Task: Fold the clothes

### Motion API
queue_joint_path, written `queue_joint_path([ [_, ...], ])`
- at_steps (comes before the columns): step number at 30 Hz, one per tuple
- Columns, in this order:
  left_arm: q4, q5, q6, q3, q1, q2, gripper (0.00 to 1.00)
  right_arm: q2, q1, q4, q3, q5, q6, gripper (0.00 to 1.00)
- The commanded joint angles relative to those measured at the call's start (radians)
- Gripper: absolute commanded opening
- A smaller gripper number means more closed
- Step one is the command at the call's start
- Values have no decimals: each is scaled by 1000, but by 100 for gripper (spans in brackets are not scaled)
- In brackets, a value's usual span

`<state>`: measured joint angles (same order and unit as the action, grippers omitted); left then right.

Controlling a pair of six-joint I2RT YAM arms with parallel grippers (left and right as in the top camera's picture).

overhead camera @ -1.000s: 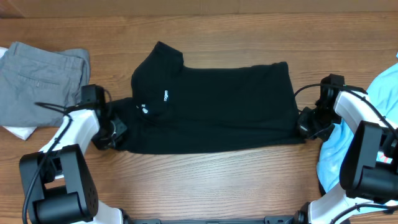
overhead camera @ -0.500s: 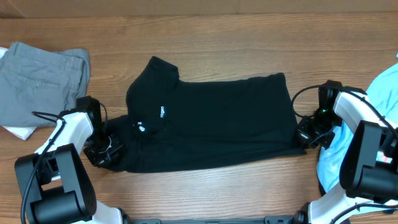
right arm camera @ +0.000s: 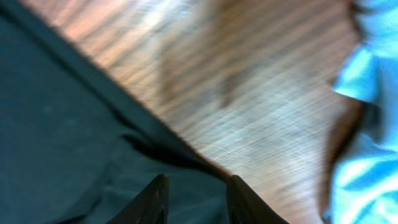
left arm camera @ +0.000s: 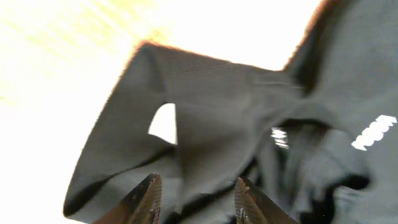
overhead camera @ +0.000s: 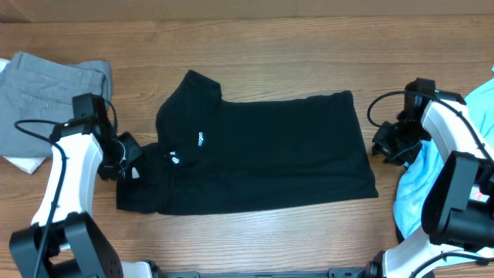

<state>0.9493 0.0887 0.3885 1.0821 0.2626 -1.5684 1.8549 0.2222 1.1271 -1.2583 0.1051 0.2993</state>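
Wooden table (overhead camera: pixel 270 232), brown grain running lengthwise, paler strip along the far edge, even light overhead

The collared shirt (overhead camera: pixel 270 154) lies flat at the middle of the worktop (overhead camera: pixel 309 46), collar end to the left. The trousers (overhead camera: pixel 54 96) lie well to its left. The T-shirt (overhead camera: pixel 480 104) lies to its right, partly under the right arm. The left gripper (overhead camera: pixel 127 158) is at the shirt's left edge, and the right gripper (overhead camera: pixel 384 143) is just beside its right edge.

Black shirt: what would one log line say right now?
black shirt: lying on table | left gripper: open by sleeve | right gripper: open by hem
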Motion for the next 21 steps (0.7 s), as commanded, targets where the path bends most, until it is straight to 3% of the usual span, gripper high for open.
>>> queue_joint_path([
  [1,2,89,-19,9,-5,15,43,-7,-19,0,-16,80,-69,34],
  [9,1,84,-23,1,-43,15,43,-7,-103,-90,29,42,-71,34],
  [21,6,84,-35,1,-43,15,43,-6,-110,-173,108,-41,-42,33],
])
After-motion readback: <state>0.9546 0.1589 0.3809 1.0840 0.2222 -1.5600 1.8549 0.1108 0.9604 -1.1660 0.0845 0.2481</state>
